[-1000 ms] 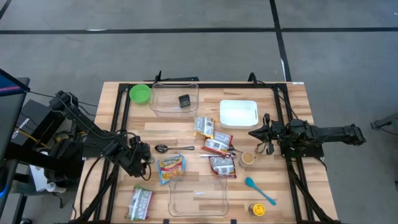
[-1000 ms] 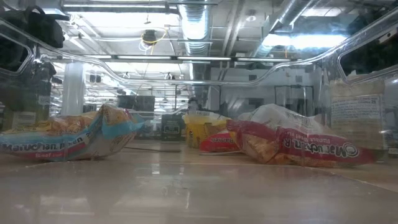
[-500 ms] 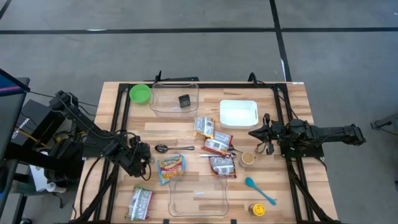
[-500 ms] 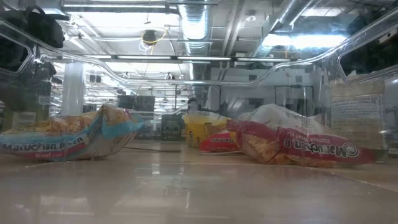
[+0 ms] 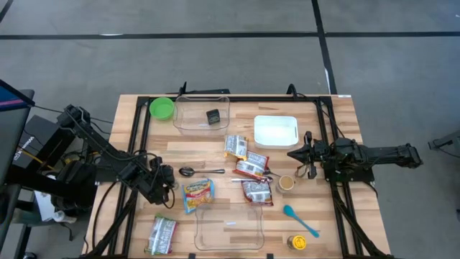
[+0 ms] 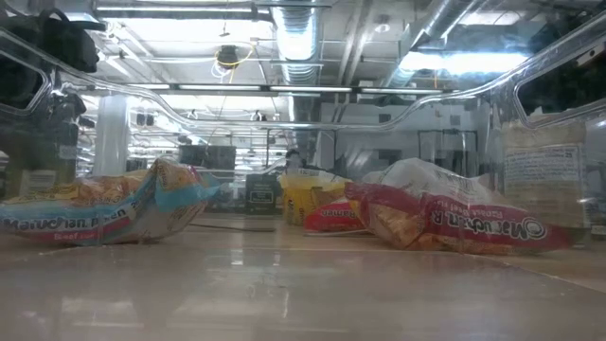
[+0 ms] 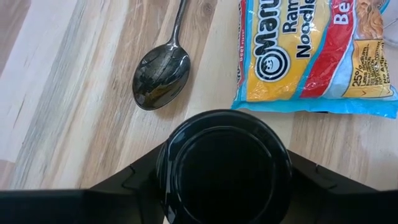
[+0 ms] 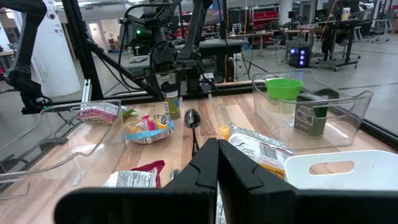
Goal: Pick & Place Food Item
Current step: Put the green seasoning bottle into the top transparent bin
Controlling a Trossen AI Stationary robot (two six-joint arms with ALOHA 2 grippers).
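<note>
The left gripper (image 5: 167, 188) is clamping a black round container (image 7: 224, 167) at centre-left, beside a spoon (image 5: 188, 171). The right gripper (image 5: 293, 154), fingers closed, is waiting at centre-right.

Bright, even overhead light; ceiling lamps (image 6: 284, 38) glare in the hazy low view, shadows soft.

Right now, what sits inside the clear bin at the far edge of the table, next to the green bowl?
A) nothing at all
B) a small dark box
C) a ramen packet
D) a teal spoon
B: in the high view a small dark box lies inside the clear bin, beside the green bowl; the right wrist view shows the same box standing in that bin.
</note>
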